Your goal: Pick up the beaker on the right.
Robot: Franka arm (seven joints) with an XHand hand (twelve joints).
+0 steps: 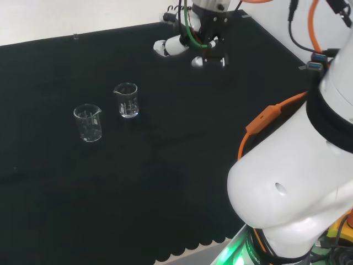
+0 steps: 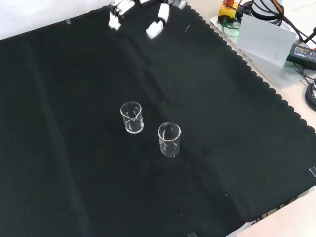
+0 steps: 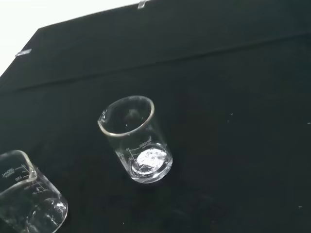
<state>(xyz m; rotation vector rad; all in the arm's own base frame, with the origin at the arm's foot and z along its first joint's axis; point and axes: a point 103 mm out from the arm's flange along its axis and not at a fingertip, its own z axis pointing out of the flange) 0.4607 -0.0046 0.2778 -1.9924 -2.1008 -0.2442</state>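
Two clear glass beakers stand upright on the black cloth, both empty as far as I can see. In the head view one beaker [image 1: 127, 100] is to the right and a little farther off, the other beaker [image 1: 88, 122] to its left. The front view has them as the left beaker [image 2: 132, 117] and the right beaker [image 2: 169, 139]. The hand [image 1: 208, 38] hovers well to the right of both in the head view, open, with its fingers [image 2: 156, 25] relaxed and holding nothing. The wrist view looks at one beaker [image 3: 137, 141] from close, with the second beaker [image 3: 26, 196] at the picture's edge.
The arm's white links [image 1: 298, 176] take up the head view's right side. In the front view, a white box and cables [image 2: 264, 34] lie beyond the cloth's scalloped edge at the upper right. Open black cloth [image 2: 74, 163] surrounds the beakers.
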